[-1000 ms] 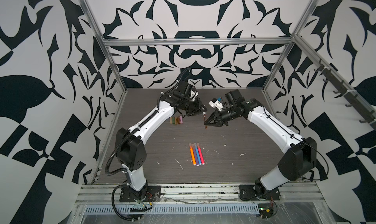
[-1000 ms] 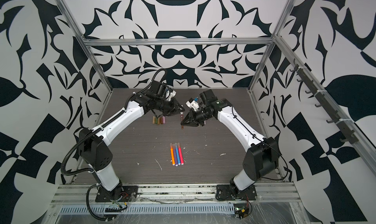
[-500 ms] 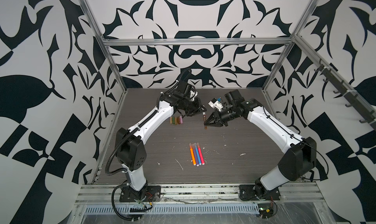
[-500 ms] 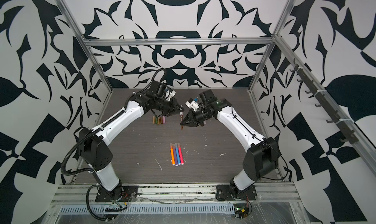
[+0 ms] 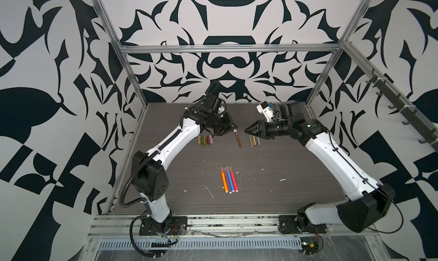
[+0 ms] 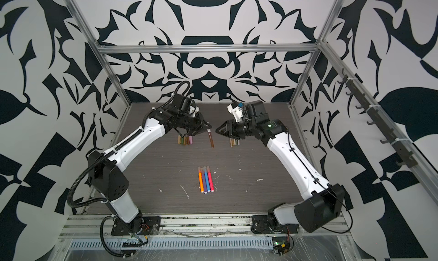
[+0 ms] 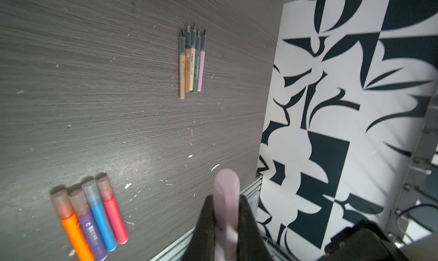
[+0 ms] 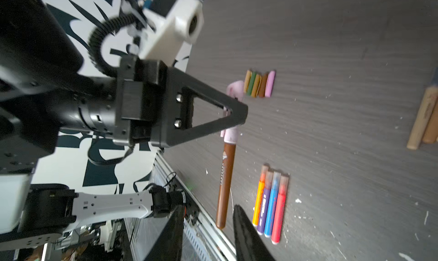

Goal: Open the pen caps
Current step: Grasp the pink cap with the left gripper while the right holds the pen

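A stubby, pale pink pen cap (image 7: 226,195) is seen clamped between the black fingers of the left gripper (image 5: 231,127), which is closed tightly on it above the far half of the dark wood-grain table (image 5: 284,176). A slim brown felt-tip pen (image 5: 238,140) is shown hanging tilted below that cap, its pale upper end at the fingertips. Whether it is seated in the cap cannot be told.

Just beside it, the right gripper (image 6: 216,130) is pointed toward the left one, its jaws held partly apart with nothing gripped. In the right wrist view the pen's lower end is seen between the parted fingers, clear of both.

Five loose caps (image 5: 205,140) in tan, green, brown and pink are laid side by side on the table beneath the left gripper. A row of thin uncapped pens (image 7: 192,63), in tan, brown, cream, green and lilac, is set out beneath the right gripper. Nearer the arms' bases, four thicker markers (image 6: 205,179) in orange, purple, blue and pink are lined up mid-table, their translucent caps fitted.
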{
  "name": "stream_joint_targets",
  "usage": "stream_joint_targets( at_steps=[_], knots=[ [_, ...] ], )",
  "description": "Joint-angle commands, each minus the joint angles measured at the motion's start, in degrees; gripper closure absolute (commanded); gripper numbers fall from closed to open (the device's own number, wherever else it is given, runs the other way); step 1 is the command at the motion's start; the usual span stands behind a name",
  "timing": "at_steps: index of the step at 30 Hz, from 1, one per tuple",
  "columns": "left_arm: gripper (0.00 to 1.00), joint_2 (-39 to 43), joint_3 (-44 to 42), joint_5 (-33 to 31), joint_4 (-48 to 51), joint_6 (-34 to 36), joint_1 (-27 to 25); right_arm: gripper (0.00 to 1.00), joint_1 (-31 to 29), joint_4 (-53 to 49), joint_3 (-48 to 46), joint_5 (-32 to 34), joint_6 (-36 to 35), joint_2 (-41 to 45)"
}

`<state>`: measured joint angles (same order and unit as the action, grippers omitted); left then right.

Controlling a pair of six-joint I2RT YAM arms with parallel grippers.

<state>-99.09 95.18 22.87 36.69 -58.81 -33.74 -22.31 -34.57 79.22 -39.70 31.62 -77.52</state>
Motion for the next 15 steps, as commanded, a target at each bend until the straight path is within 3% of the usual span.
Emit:
stream_joint_targets(
  at_steps=[1, 6, 15],
  knots=[
    [1.0, 3.4, -1.2, -3.1, -0.1, -9.7, 0.3, 0.65, -0.2, 6.0, -2.6, 1.9, 3.8, -0.9],
    [1.0, 4.2, -1.2, -3.2, -1.3, -14.0, 0.3, 0.67, -0.2, 10.2, -4.1, -1.5, 6.9, -2.1],
    [1.0, 4.0, -1.7, -2.7, -2.2, -14.6, 0.3, 0.66, -1.3, 11.9, -3.7, -5.4, 8.4, -3.9]
  ],
)
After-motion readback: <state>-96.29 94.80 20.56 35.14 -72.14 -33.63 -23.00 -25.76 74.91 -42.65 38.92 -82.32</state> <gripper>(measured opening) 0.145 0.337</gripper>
